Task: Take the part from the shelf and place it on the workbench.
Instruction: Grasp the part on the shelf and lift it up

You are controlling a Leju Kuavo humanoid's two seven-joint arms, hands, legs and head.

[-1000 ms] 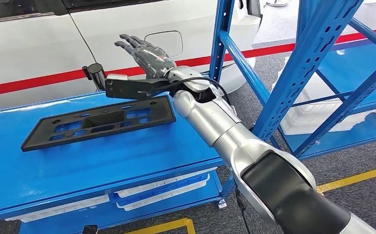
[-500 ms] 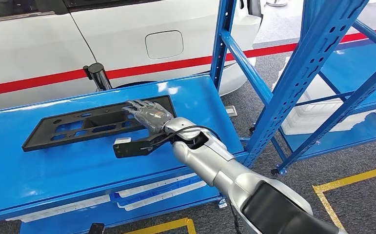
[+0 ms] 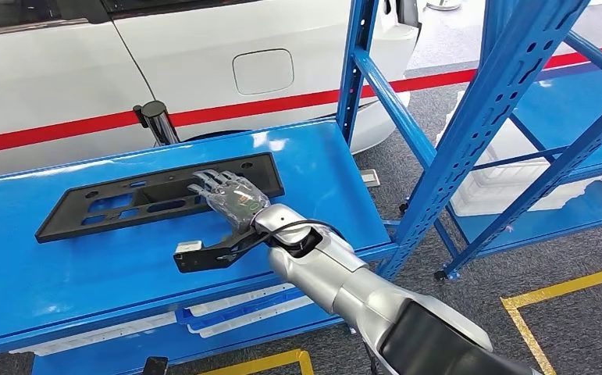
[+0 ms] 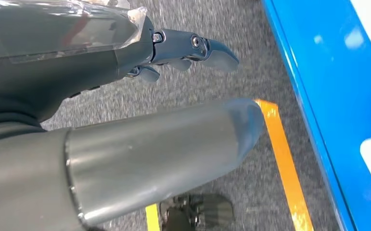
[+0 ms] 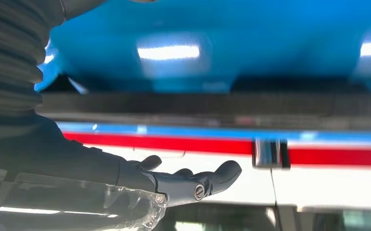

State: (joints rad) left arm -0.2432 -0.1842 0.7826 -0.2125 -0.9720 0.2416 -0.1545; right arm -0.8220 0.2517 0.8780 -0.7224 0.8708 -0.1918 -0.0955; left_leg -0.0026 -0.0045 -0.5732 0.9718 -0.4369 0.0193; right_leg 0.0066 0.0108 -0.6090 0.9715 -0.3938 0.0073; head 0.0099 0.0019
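The black part [image 3: 161,195], a long flat plate with cut-outs, is lying flat on the blue workbench [image 3: 63,266], stretching from the left toward the middle, its right end near the bench's far right corner. The robot's right hand [image 3: 227,195] is hovering over that right end of the part, fingers [image 3: 208,181] stretched out and spread, holding nothing; whether the fingertips are touching the plate I cannot tell. In the right wrist view the same hand [image 5: 173,185] is showing open, fingers extended, with the part [image 5: 212,103] as a dark band on the blue top beyond it.

The left hand [image 4: 125,53] is hanging beside the bench over grey carpet and a yellow floor line [image 4: 282,154], fingers [image 4: 207,48] loosely extended and gripping nothing.

Behind the bench a white car [image 3: 204,62] is standing behind a red barrier belt, and to the right a blue shelf rack [image 3: 508,101] is rising, white trays [image 3: 485,187] sitting on its low shelf.
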